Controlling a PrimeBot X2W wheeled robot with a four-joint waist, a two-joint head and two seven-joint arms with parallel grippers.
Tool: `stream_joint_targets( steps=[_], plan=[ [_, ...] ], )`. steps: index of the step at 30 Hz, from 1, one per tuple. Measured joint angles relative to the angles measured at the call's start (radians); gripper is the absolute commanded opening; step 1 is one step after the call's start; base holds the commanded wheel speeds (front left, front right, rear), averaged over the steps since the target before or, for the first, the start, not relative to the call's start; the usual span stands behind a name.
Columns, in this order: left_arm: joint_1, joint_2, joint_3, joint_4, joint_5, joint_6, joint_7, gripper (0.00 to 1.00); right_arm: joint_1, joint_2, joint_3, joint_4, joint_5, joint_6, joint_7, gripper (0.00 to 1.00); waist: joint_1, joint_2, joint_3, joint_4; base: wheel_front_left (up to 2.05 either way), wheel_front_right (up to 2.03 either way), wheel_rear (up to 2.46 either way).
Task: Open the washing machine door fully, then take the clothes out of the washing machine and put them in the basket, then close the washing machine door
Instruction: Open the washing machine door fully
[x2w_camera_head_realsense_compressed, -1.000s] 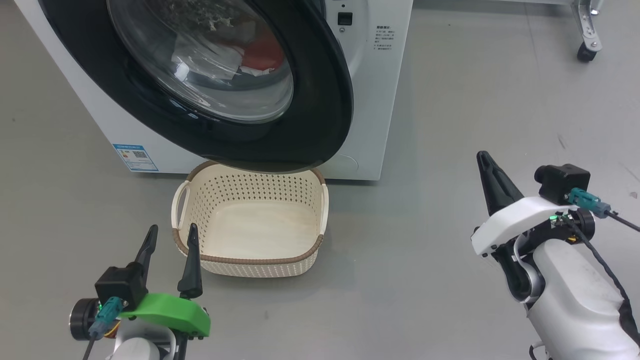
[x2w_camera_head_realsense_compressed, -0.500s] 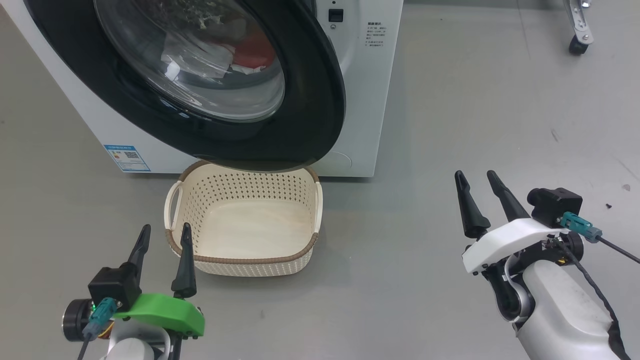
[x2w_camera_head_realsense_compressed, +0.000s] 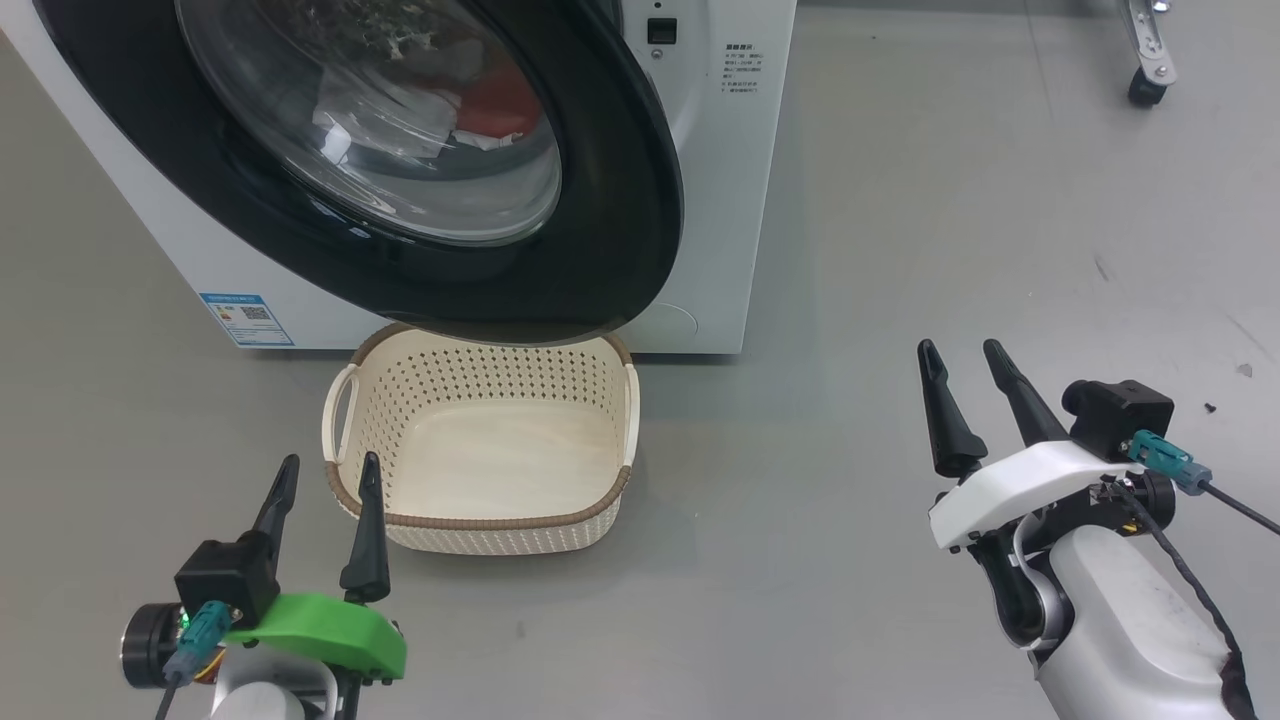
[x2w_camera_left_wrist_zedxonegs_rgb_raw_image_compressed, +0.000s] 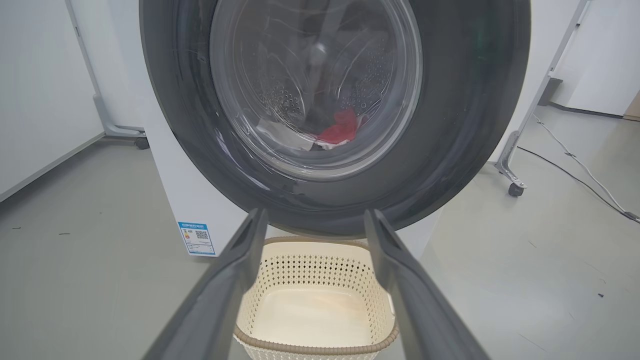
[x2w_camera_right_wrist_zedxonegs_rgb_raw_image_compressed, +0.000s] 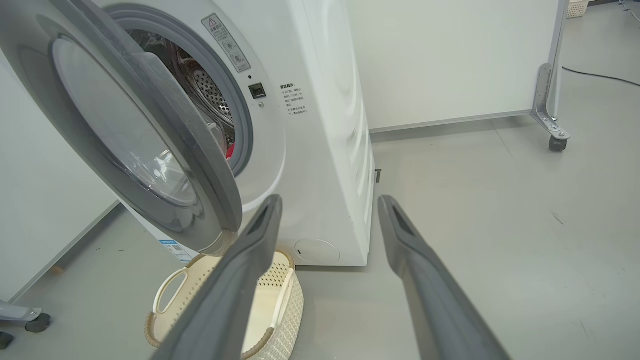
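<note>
The washing machine (x2w_camera_head_realsense_compressed: 730, 200) stands ahead with its door (x2w_camera_head_realsense_compressed: 610, 220) swung partly out, the black rim hanging over the basket's back edge. Red and white clothes (x2w_camera_head_realsense_compressed: 495, 105) lie in the drum behind the glass, the same clothes (x2w_camera_left_wrist_zedxonegs_rgb_raw_image_compressed: 340, 131) showing in the left wrist view. The cream basket (x2w_camera_head_realsense_compressed: 480, 522) sits empty on the floor in front of the machine. My left gripper (x2w_camera_head_realsense_compressed: 330, 465) is open, just left of the basket's near corner. Off to the right over bare floor, my right gripper (x2w_camera_head_realsense_compressed: 960, 350) is open and holds nothing. In the right wrist view the door (x2w_camera_right_wrist_zedxonegs_rgb_raw_image_compressed: 210, 165) stands ajar beside the open right gripper (x2w_camera_right_wrist_zedxonegs_rgb_raw_image_compressed: 331, 200).
A castor of a metal frame (x2w_camera_head_realsense_compressed: 1145, 88) stands at the far right, with a cable (x2w_camera_left_wrist_zedxonegs_rgb_raw_image_compressed: 575, 165) trailing on the floor beyond it. A blue sticker (x2w_camera_head_realsense_compressed: 245, 317) marks the machine's lower left. Grey floor spreads right of the machine.
My right gripper has gone from shut to open and sits a little lower. The head camera has shifted slightly. Door, basket and left gripper are unchanged.
</note>
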Motion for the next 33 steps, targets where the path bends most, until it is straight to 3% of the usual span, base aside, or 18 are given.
stream_joint_targets(
  steps=[33],
  plan=[
    [0.001, -0.001, 0.011, 0.002, 0.002, -0.01, 0.0, 1.0, 0.058, 0.027, -0.056, -0.049, -0.047, 0.0, 0.0, 1.0, 0.0, 0.0, -0.009, 0.002, 0.0, 0.0, 0.0]
  ],
)
